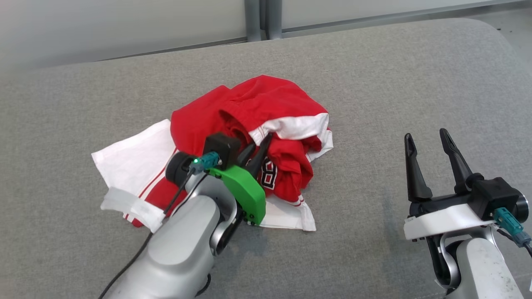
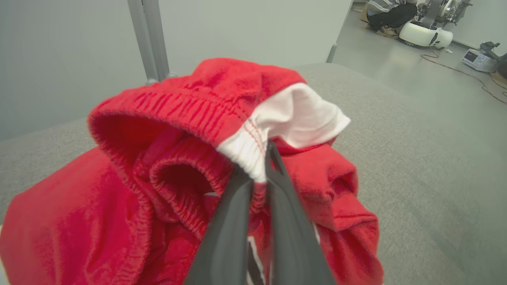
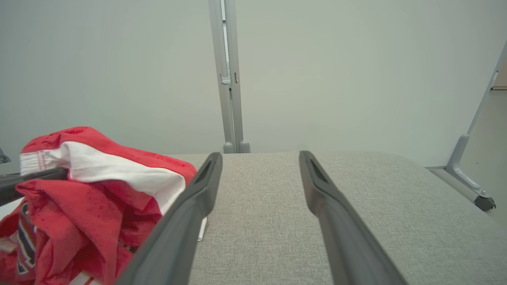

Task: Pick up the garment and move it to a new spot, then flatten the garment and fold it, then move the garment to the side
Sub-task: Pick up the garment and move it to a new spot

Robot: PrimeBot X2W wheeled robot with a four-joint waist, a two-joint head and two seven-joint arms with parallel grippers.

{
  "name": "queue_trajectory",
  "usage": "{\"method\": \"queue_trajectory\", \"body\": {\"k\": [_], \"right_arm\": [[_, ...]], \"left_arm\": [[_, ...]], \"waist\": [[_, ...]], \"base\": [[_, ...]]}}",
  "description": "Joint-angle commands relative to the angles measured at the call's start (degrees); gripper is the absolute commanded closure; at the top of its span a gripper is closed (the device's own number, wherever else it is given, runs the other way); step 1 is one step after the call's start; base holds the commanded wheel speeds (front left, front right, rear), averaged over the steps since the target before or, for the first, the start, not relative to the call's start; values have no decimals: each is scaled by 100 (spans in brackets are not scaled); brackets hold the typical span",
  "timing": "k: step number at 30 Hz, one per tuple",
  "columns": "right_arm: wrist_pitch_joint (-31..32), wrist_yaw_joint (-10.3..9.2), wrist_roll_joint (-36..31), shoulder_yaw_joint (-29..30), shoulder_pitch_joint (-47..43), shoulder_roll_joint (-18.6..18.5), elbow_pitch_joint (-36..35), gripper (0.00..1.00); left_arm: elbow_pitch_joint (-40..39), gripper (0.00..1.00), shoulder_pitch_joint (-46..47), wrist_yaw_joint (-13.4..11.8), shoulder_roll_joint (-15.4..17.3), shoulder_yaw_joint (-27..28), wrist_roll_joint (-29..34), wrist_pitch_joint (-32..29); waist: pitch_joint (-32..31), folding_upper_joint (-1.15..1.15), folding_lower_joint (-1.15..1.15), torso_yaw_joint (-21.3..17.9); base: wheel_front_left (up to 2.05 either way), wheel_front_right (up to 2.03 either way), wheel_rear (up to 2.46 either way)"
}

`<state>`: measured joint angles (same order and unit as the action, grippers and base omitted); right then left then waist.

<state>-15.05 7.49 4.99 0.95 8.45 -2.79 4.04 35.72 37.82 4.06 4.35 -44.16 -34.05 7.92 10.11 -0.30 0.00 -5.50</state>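
Note:
The garment (image 1: 249, 124) is a crumpled red and white pair of shorts with a number on it, lying bunched in the middle of the grey cushioned surface (image 1: 374, 83). My left gripper (image 1: 261, 143) is shut on the white part of the garment's waistband (image 2: 247, 152), which shows pinched between the two dark fingers in the left wrist view. My right gripper (image 1: 426, 137) stands open to the right of the garment, apart from it, nothing between its fingers (image 3: 198, 190). The garment (image 3: 91, 186) lies at the left in the right wrist view.
A grey post (image 1: 259, 18) and pale wall panels run behind the surface's far edge. In the left wrist view, a person (image 2: 390, 14) sits on the floor far off beside equipment and cables. Bare grey cushion lies right of the garment.

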Motion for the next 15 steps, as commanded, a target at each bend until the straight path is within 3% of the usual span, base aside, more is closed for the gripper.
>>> {"method": "queue_trajectory", "body": {"k": [1,6,10,11,12,13,15], "right_arm": [[-15,0,-16,-4,-39,-18,-25,0],[-15,0,-45,7,-40,-18,-29,0],[-15,0,-53,-64,24,-18,19,0],[-15,0,-44,-82,45,-19,29,0],[-15,0,-34,-105,61,-18,45,0],[-15,0,-26,-114,70,-18,56,0],[-15,0,-14,-130,62,-20,70,0]], "left_arm": [[99,100,-86,33,-31,-32,-41,66],[638,100,-212,125,-122,-360,-164,287],[623,100,-220,143,-140,-687,-456,388],[616,80,-200,107,-139,-770,-515,402],[605,70,-178,80,-139,-872,-573,426],[594,4,-161,56,-141,-960,-635,439],[590,0,-126,25,-139,-1109,-754,482]], "waist": [[130,30,0,-167],[205,30,0,-211],[181,30,0,-195],[170,30,0,-183],[153,30,0,-164],[136,30,0,-145],[91,30,0,-106]], "base": [[0,0,0],[0,0,0],[0,0,0],[0,0,0],[0,0,0],[0,0,0],[0,0,0]]}}
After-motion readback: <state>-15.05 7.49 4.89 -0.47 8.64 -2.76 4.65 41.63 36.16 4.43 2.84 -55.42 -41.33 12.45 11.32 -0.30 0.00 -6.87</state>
